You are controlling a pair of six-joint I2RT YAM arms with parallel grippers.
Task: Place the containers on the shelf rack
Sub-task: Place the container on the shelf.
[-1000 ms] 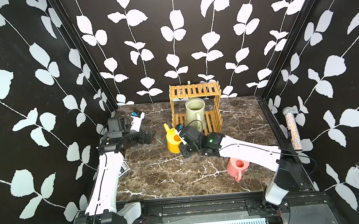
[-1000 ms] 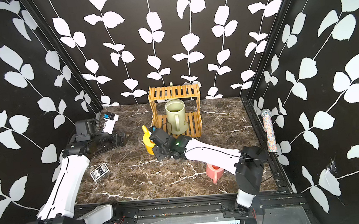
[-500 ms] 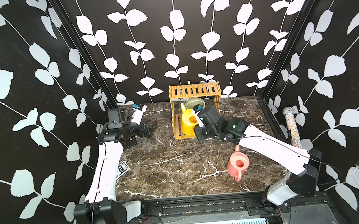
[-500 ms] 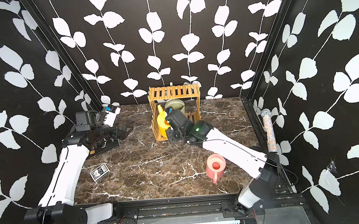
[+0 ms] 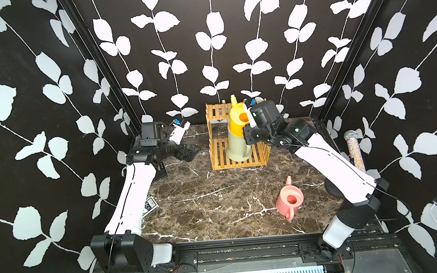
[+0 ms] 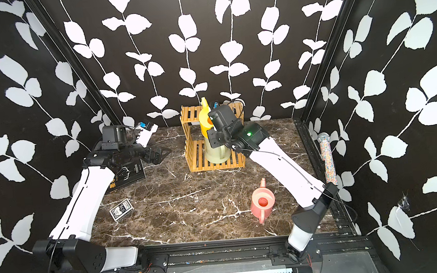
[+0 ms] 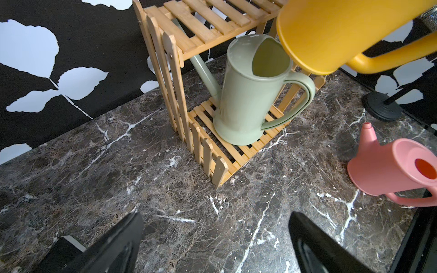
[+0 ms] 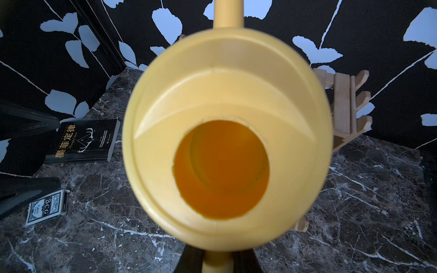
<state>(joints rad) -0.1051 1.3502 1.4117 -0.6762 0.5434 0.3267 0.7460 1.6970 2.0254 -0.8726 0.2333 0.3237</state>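
Right claw (image 8: 216,262) clamps yellow can (image 5: 237,119); left claw (image 5: 188,153) gapes over marble tabletop (image 5: 204,198); leaf-patterned walls (image 5: 176,38) surround.

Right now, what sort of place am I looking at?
Probably a staged robot test booth: leaf-print walls box in a marble-look tabletop, and the left arm and right arm stand on a metal rail at its front.

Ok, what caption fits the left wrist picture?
Green watering can on the bottom shelf of the rack, yellow can in the air above it.
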